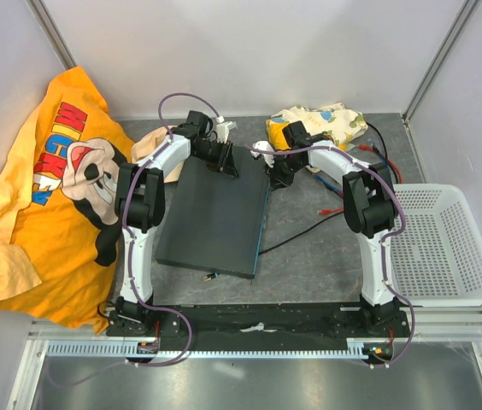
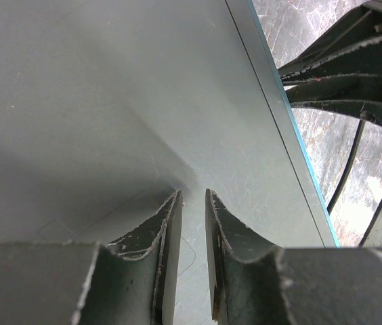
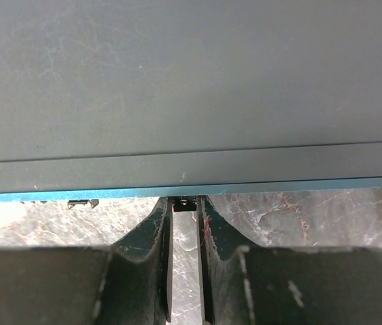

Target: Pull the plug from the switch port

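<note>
The switch (image 1: 215, 218) is a flat dark grey box in the middle of the table, its thin teal edge (image 3: 259, 187) on the right side. My right gripper (image 3: 185, 201) is at that edge near its far end, shut on a small black plug (image 3: 189, 202) that sits in a port under the rim. My left gripper (image 2: 193, 195) rests its tips on the switch's grey top (image 2: 96, 101) near the far end, jaws a little apart with nothing between them. From above, the left gripper (image 1: 231, 167) and right gripper (image 1: 272, 175) stand close together.
A yellow Mickey shirt (image 1: 53, 188) lies at the left. A white mesh basket (image 1: 442, 243) stands at the right. A patterned cloth (image 1: 322, 124) is at the back. A black cable (image 1: 301, 235) and red-tipped leads (image 1: 331, 207) run across the table right of the switch.
</note>
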Tool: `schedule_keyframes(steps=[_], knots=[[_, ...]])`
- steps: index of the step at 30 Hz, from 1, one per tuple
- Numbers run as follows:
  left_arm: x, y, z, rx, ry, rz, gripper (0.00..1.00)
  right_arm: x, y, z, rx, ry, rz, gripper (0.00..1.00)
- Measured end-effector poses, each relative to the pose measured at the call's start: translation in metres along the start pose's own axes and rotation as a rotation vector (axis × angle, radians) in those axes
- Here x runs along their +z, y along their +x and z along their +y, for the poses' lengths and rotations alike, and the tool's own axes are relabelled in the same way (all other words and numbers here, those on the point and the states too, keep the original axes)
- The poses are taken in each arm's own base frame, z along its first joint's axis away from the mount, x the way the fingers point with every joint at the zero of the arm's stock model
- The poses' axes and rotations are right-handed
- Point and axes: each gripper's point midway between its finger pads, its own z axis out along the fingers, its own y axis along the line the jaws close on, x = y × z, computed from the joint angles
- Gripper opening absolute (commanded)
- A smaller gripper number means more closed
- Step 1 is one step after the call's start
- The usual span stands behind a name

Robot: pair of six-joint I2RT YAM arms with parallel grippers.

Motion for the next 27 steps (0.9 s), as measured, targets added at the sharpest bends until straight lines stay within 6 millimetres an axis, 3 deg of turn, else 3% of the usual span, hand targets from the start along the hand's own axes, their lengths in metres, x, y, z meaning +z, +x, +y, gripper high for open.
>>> schedule_keyframes(steps=[9, 16, 27], knots=[[0.000, 0.000, 0.000, 0.000, 0.000, 0.000, 0.29, -0.002, 0.003, 0.003, 0.057, -0.009, -0.012, 0.00], [0.000, 0.000, 0.000, 0.001, 0.000, 0.000, 0.29, -0.017, 0.023, 0.001, -0.025, 0.056, 0.011, 0.00], [0.000, 0.000, 0.000, 0.001, 0.000, 0.000, 0.29, -0.019, 0.023, -0.002, -0.044, 0.056, 0.030, 0.00]])
